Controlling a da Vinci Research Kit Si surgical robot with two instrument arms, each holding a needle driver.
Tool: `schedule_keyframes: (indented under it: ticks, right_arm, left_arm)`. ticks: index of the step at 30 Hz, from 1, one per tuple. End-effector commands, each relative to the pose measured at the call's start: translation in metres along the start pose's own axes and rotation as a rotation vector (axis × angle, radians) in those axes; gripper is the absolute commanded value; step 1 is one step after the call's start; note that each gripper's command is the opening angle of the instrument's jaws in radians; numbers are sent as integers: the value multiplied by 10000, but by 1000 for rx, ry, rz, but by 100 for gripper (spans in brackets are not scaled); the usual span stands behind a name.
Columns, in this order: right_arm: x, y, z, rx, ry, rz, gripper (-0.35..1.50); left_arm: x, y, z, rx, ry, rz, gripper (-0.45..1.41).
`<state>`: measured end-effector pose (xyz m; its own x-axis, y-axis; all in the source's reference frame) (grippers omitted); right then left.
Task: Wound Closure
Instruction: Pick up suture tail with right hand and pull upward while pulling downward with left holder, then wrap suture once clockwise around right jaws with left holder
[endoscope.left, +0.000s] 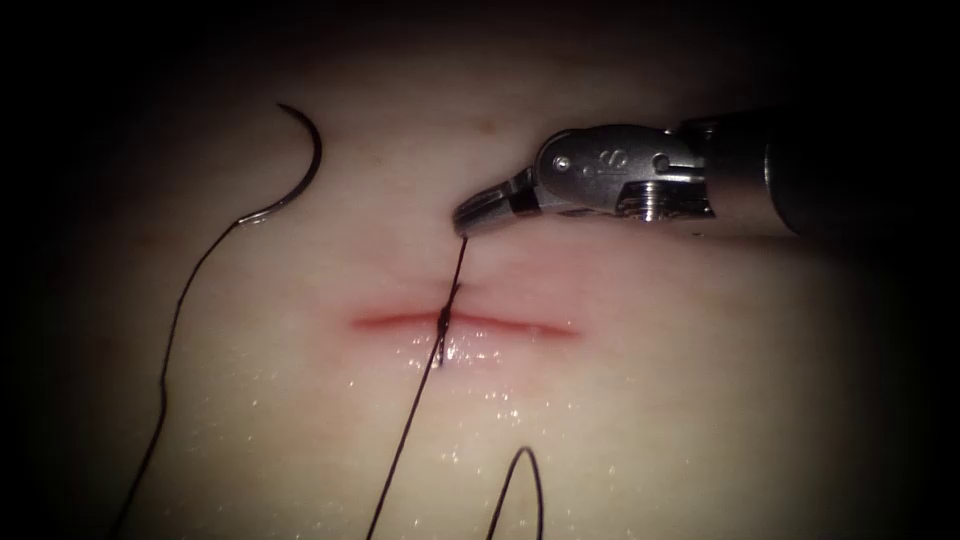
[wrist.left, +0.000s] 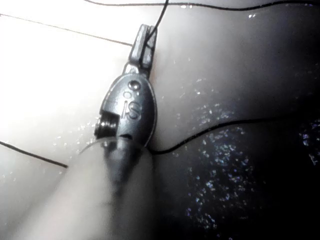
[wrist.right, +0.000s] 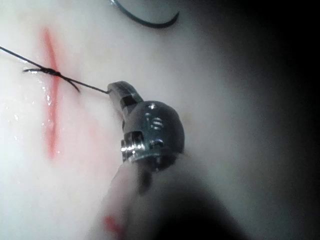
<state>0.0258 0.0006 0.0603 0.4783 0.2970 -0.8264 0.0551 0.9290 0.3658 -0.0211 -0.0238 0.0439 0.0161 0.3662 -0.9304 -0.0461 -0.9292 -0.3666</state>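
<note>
Right tool (endoscope.left: 470, 222) jaws clamped on dark thin thread (endoscope.left: 458, 262) running taut straight down to the knot (endoscope.left: 442, 322) on the red cut (endoscope.left: 520, 326); left tool (wrist.left: 146, 42) jaws clamped on thread too; curved steel needle (endoscope.left: 305, 165) lies free, well left of the right jaws.

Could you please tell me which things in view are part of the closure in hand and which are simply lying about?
In use:
- right tool, fingers shut on the thread
- left tool, fingers shut on thread
- knot on the cut
- tissue

Lying about:
- needle, free on the tissue left of the cut, held by neither tool
- red fluid along the cut
</note>
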Motion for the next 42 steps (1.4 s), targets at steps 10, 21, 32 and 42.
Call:
schedule_keyframes:
  ticks: [10,21,32,42]
  right_arm:
    - [-1,0,11,-10,-7,-21,-35]
    - [14,-20,-3,-181,210,57,98]
    - [48,-72,-3,-154,310,87,79]
    - [64,-69,21,-129,338,26,-35]
  left_arm:
    - [8,-1,8,-22,10,-16,-45]
    - [64,-64,32,3,13,79,-45]
    - [138,-185,31,41,-54,317,-45]
    - [103,-237,32,-12,-98,341,-45]
